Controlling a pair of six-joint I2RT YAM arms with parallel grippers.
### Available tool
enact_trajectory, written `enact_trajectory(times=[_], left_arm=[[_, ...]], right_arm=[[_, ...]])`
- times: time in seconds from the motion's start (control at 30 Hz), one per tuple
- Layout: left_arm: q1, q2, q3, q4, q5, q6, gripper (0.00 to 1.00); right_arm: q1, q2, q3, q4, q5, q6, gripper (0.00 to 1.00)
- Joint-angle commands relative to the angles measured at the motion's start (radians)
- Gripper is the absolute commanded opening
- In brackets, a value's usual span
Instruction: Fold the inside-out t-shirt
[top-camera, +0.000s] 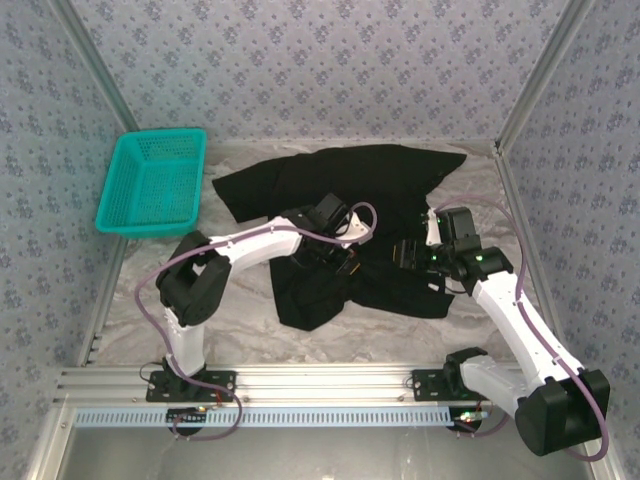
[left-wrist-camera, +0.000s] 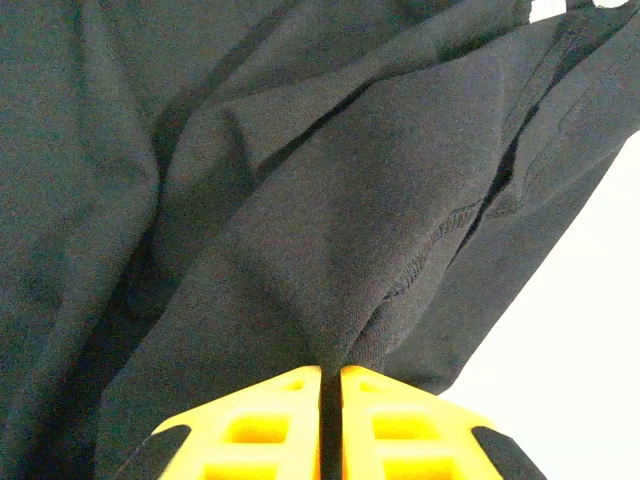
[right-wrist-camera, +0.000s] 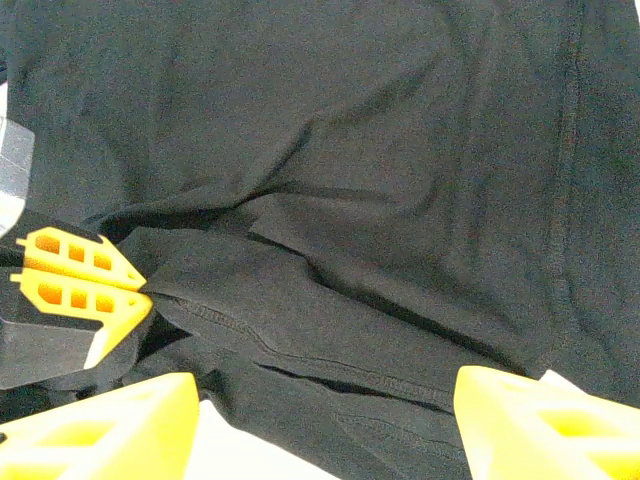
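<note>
1. The inside-out t-shirt (top-camera: 345, 185) lies crumpled, black face up, just beside the teal basket (top-camera: 150, 185).
2. Left gripper (left-wrist-camera: 331, 372), nearly closed, pinches a fold of it.
3. Right gripper (right-wrist-camera: 325, 390) gapes wide over its hem, gripping nothing.

White links (top-camera: 252, 240) join black joints (top-camera: 195, 288), with purple cables (top-camera: 138, 292) and yellow windowed jaws.

The inside-out t-shirt (top-camera: 340, 180) is showing matt black soft cloth with stitched hems, the teal basket (top-camera: 160, 133) is looking like latticed plastic, the fingers (left-wrist-camera: 260, 430) of the left gripper (left-wrist-camera: 331, 372) are showing smooth yellow plastic, and the table (top-camera: 400, 335) is looking marbled.
</note>
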Motion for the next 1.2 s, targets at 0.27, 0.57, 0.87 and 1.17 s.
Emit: enact_trajectory(times=[0.27, 0.57, 0.87, 1.17], left_arm=[[0.032, -0.061, -0.06, 0.055, 0.123, -0.059, 0.12], [0.032, -0.059, -0.089, 0.016, 0.079, -0.028, 0.17], [-0.01, -0.031, -0.079, -0.032, -0.023, 0.027, 0.27], [-0.009, -0.077, -0.081, 0.016, 0.024, -0.01, 0.03]], right_arm=[[0.007, 0.019, -0.016, 0.014, 0.008, -0.009, 0.7], [0.008, 0.029, -0.018, 0.022, 0.011, -0.008, 0.7], [0.008, 0.042, -0.017, 0.029, 0.005, -0.007, 0.7], [0.009, 0.042, -0.019, 0.025, 0.01, -0.007, 0.7]])
